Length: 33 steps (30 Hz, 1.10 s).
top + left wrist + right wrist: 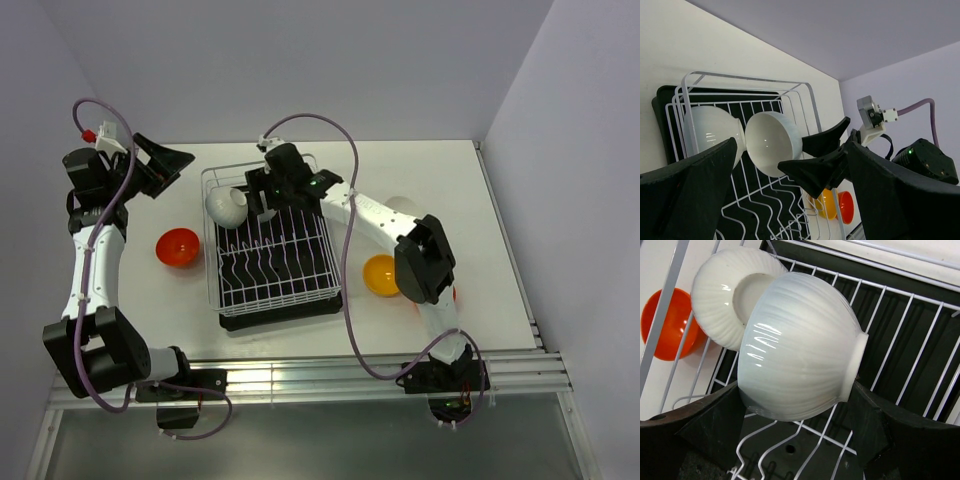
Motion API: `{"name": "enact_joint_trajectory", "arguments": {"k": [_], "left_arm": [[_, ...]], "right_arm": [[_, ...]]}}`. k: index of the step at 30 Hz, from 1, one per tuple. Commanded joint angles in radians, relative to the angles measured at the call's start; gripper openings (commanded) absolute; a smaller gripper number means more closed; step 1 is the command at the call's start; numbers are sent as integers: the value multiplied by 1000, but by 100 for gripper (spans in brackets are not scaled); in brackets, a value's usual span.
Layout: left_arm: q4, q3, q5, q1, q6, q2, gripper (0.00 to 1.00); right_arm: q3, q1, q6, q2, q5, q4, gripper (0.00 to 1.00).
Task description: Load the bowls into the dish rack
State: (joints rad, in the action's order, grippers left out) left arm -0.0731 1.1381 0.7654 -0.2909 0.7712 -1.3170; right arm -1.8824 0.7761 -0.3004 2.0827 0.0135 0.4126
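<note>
Top view, left gripper (170, 170): jaws spread wide, holding nothing, well left of the dish rack (275, 270).
Top view, right gripper (260, 198): over the rack's far left corner; resting white bowl (226, 205) leans there; red bowl (178, 247) and yellow bowl (380, 275) sit on the table.
Left wrist view: held white bowl (772, 142) on edge, just beside the resting one.
Right wrist view: fingers (715, 425) clamp that bowl's ribbed wall.
Handling: probably rigid, glossy, slippery and chippable. Grip across the wall and release gently.
</note>
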Motion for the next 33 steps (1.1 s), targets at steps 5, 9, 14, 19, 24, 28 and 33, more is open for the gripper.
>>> {"name": "enact_joint_trajectory", "arguments": {"k": [5,9,14,19,24,28,33], "left_arm": [[25,-8,31,-17,-18,30,98],[30,-8,34,-19,-19,27,98],[35,-6,37,-25,-15,24,98],[38,-5,38,-27,-15,18,98],[32,3,37,-27,-21,12,98],[39,0,38,-27,-20,13,98],[48,-8,43,-25,-12,10,98]], "right_arm": [[-118,38,79,36,-178,-72,0],[-150,46,92,72,-224,-61,0],[-169,52,116,100,-282,-52,0],[-164,55,121,119,-270,-58,0],[-224,55,119,160,-250,-20,0],[-235,57,124,174,-242,-8,0],[-238,64,133,183,-247,-3,0]]}}
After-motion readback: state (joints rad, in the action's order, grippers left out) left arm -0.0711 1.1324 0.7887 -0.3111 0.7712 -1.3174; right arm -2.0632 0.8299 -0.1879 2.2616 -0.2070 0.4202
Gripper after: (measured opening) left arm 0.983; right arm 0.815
